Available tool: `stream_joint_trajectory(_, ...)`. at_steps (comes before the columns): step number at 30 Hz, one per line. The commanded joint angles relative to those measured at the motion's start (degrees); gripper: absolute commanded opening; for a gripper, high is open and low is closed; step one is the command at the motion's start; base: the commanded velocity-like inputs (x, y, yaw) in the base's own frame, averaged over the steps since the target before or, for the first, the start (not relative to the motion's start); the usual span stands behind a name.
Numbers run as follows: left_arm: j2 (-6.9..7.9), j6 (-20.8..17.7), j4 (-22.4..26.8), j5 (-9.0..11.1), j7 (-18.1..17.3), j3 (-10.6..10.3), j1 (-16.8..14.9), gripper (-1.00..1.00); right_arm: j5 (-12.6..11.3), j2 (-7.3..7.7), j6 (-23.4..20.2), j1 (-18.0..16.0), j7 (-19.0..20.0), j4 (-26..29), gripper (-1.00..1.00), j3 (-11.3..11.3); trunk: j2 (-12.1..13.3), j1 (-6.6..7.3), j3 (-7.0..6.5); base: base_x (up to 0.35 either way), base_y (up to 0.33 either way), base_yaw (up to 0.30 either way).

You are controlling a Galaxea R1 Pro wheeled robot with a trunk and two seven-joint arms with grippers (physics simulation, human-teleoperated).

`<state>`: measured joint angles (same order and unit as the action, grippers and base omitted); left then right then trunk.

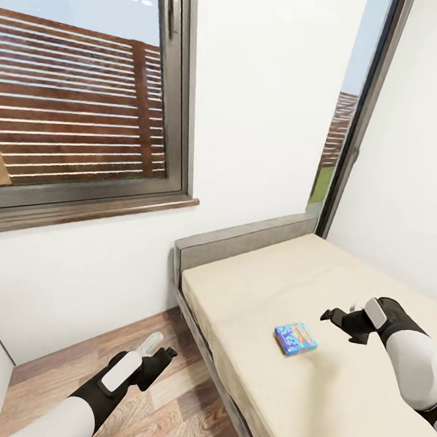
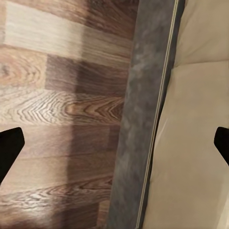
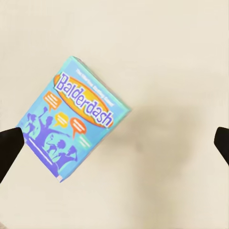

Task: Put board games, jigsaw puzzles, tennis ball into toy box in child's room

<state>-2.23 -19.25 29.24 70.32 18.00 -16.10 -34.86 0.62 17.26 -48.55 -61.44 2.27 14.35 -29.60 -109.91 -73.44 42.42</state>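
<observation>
Hovering w/ right gripper (image 1: 337, 318) over bed (image 1: 334, 414), jaws spread wide, empty. Eyeing Balderdash board game (image 1: 295, 338) lying flat on mattress, just below and inboard of it, long axis skewed to fingers. Left gripper (image 1: 167, 354) hanging open over floor (image 1: 154, 418), farther off.

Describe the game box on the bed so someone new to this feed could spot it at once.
Find the bed with the beige mattress in the room's corner, below the narrow window. Near its middle lies a small flat blue board game, just ahead of the right gripper. It is the one object on the mattress in view, printed "Balderdash" in an orange oval.
</observation>
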Motion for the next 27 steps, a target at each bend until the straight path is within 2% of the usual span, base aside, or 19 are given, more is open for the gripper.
stream_joint_trajectory(1,0.04,0.0,0.1,0.5,0.5,-0.2,0.0,1.0,0.1,0.0,-0.2,0.0,0.5,0.1,1.0,-0.1,-0.4,-0.22,0.24,0.0,0.0,-0.004)
stream_joint_trajectory(22,0.28,0.0,0.2,0.5,0.1,-0.1,0.1,1.0,0.2,-0.42,0.1,-0.3,2.1,0.1,1.0,-0.1,-8.9,-4.83,4.01,0.0,0.0,-0.001)
stream_joint_trajectory(27,0.61,-0.3,0.5,0.9,-3.4,1.4,0.6,1.0,0.2,-0.45,0.1,-0.3,2.6,0.1,1.0,-0.1,-10.9,-5.93,4.91,0.0,0.0,0.0)
